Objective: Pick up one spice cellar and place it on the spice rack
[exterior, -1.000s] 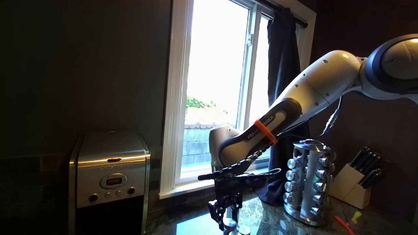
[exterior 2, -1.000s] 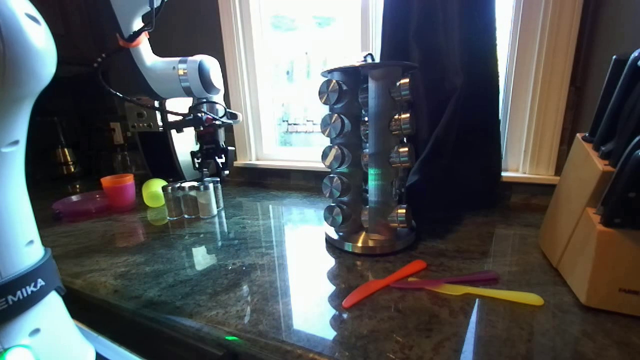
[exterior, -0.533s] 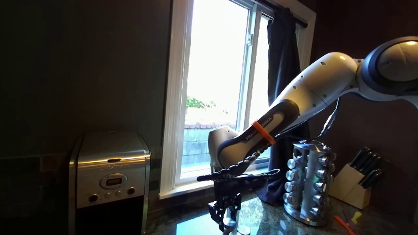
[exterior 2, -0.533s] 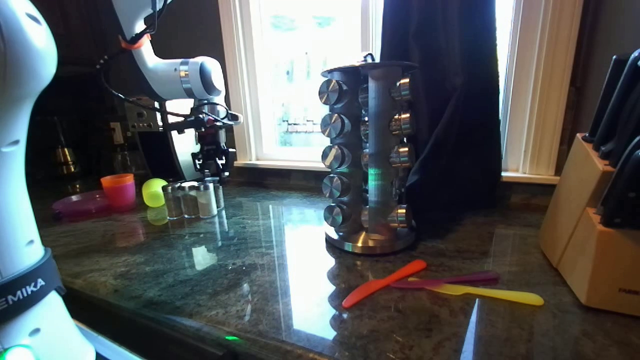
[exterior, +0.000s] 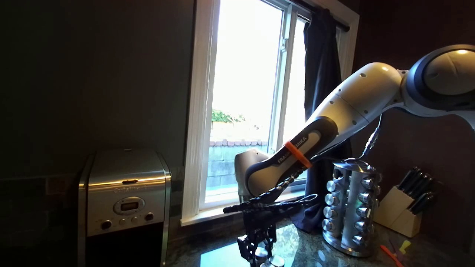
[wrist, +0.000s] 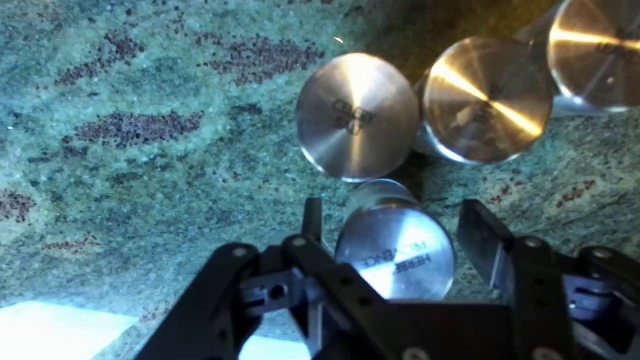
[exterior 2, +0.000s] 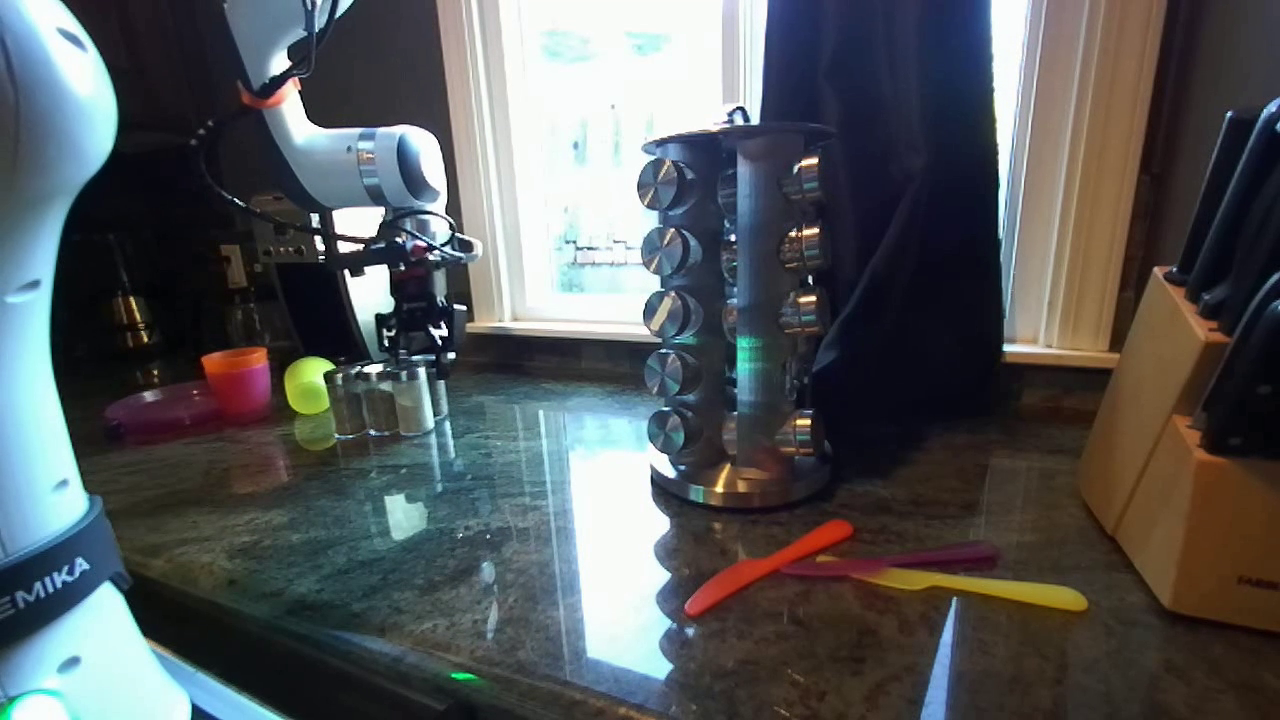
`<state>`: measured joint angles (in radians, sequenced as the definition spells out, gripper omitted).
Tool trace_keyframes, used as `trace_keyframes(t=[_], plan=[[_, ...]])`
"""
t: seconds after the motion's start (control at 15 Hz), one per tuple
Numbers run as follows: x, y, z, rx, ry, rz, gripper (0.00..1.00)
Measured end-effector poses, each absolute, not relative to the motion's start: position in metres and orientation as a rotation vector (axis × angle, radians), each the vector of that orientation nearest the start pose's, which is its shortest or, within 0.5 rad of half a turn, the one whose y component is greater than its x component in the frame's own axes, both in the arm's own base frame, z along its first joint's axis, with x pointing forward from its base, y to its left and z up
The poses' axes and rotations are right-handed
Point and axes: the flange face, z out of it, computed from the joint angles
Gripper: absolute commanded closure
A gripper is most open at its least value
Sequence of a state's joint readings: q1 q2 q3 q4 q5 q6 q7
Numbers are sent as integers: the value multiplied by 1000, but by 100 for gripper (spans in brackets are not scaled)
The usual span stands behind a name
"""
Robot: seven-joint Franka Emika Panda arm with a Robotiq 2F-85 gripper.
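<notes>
Seen from above in the wrist view, a spice cellar with a shiny steel lid (wrist: 400,260) stands between the fingers of my gripper (wrist: 392,227). Granite shows on both sides of the lid, so the jaws are open around it without gripping. Several similar jars cluster beside it, among them one close in front (wrist: 357,117) and another to its right (wrist: 487,102). In an exterior view the gripper (exterior 2: 420,350) is low behind the row of glass jars (exterior 2: 380,402), which partly hide the jar at its fingers. The silvery spice rack (exterior 2: 757,300) stands to the right, with lidded jars in its tiers.
Pink and orange cups (exterior 2: 238,388), a purple plate (exterior 2: 160,408) and a yellow-green cup (exterior 2: 308,386) sit left of the jars. Plastic knives (exterior 2: 770,567) lie before the rack. A wooden knife block (exterior: 399,215) and a steel appliance (exterior: 128,193) flank the counter.
My gripper has come down, and its fingers now reach lower beside the jar's lid. The jars and the rack have stayed where they were.
</notes>
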<state>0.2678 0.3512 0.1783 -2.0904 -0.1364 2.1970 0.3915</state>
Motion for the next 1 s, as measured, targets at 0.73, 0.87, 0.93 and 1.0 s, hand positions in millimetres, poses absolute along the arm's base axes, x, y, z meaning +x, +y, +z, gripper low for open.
trace_keyframes(t=[0.73,0.87,0.93,1.0], plan=[[468,191,384,-3466,233,489,76],[449,183,413,-3520,395,517,76],[440,179,424,-3548,477,532,76],[434,174,431,-3576,552,543,76]])
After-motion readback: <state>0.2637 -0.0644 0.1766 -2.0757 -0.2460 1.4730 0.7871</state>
